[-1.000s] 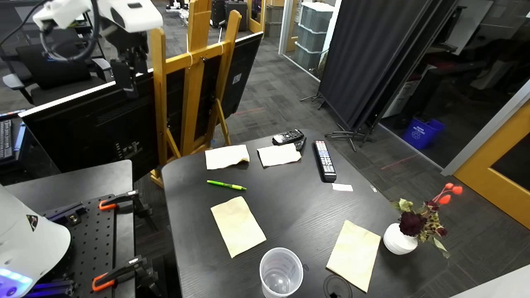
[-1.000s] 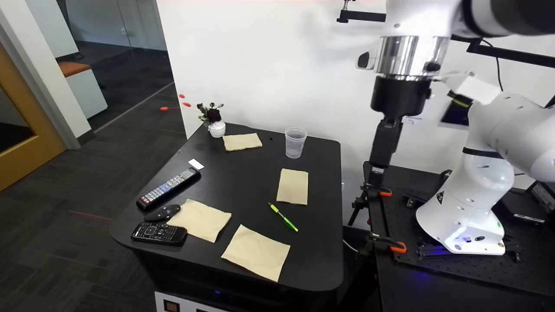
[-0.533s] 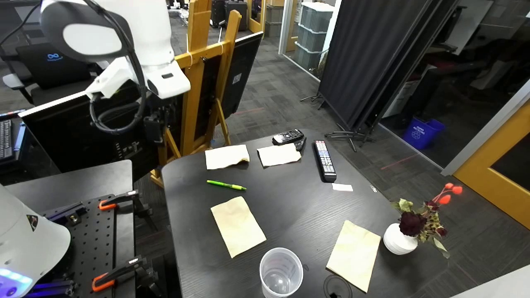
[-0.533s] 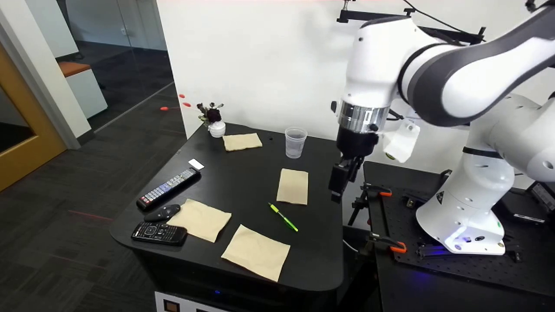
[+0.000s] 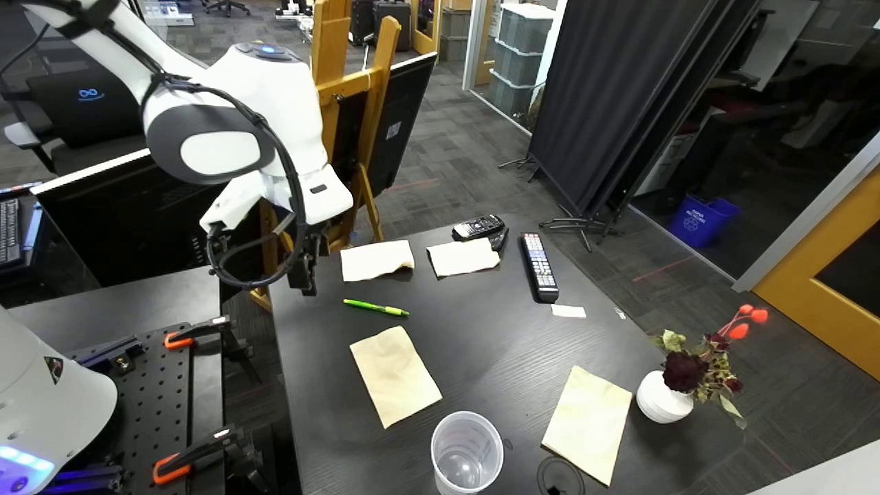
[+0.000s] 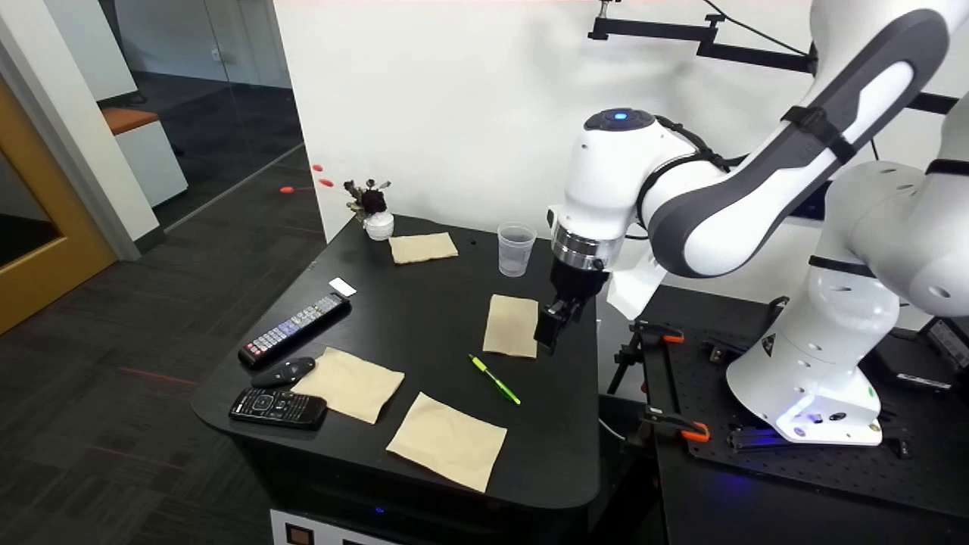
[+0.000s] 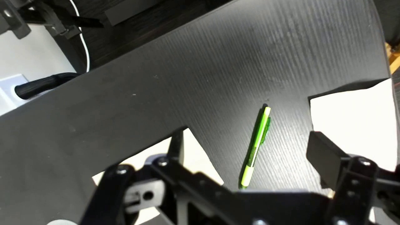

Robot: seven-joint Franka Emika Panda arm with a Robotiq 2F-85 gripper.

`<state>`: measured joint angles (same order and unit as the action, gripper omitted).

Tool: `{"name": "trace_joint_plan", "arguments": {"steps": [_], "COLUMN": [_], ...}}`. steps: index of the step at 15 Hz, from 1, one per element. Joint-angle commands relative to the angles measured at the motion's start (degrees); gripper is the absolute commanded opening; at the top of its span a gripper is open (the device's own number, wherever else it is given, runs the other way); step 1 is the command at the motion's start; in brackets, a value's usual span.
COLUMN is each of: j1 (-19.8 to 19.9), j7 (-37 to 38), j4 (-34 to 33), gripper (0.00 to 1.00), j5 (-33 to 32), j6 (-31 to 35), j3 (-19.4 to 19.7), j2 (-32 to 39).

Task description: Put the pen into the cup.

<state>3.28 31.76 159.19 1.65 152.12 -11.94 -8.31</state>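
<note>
Black table (image 5: pixel 481 316), lettered blue bin (image 5: pixel 702 221)

A chair (image 5: pixel 82 120) bears a blue logo (image 5: pixel 91 95). We read RECYCLING on the bin. The gripper (image 7: pixel 247 140) hangs spread above the table. We see flowers (image 5: pixel 685 372) in the white vase (image 5: pixel 661 401), the clear cup (image 5: pixel 467 454) upright and, well apart from it, the green pen (image 5: pixel 376 307) flat on the table.

White robot arm (image 6: pixel 723 231) bent, tool (image 7: pixel 250 150) angled downward, fingers (image 7: pixel 326 156) spread apart

My pincer (image 7: pixel 248 149) is mostly black, the pen (image 7: pixel 257 143) shows bright green with yellow-green ends, the table (image 7: pixel 203 78) runs black with fine streaked grain; clear cup (image 5: pixel 467 450), tan papers (image 6: pixel 447 440), white vase (image 5: pixel 663 399), dark-red bloom (image 5: pixel 685 372)!
</note>
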Motion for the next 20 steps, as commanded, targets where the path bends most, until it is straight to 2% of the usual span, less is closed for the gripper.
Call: {"name": "trace_joint_plan", "arguments": {"steps": [1,7,13,15,20], "j1": [-1.3,-1.1,-1.0,-1.7,-5.2], "j7": [1.6,2.4,4.0,2.6,4.7], "j4": [-0.3,-1.0,-7.0,-9.6,-17.5], "gripper": [1.00,1.00,1.00,1.00,1.00], "j5": [-2.0,-2.8,-4.0,-2.0,-1.7], "j6": [0.3,0.6,5.2,5.0,4.0], "j3": [2.1,2.5,5.2,6.5,9.9], "j2": [1.1,2.5,10.1,13.4,23.0]}}
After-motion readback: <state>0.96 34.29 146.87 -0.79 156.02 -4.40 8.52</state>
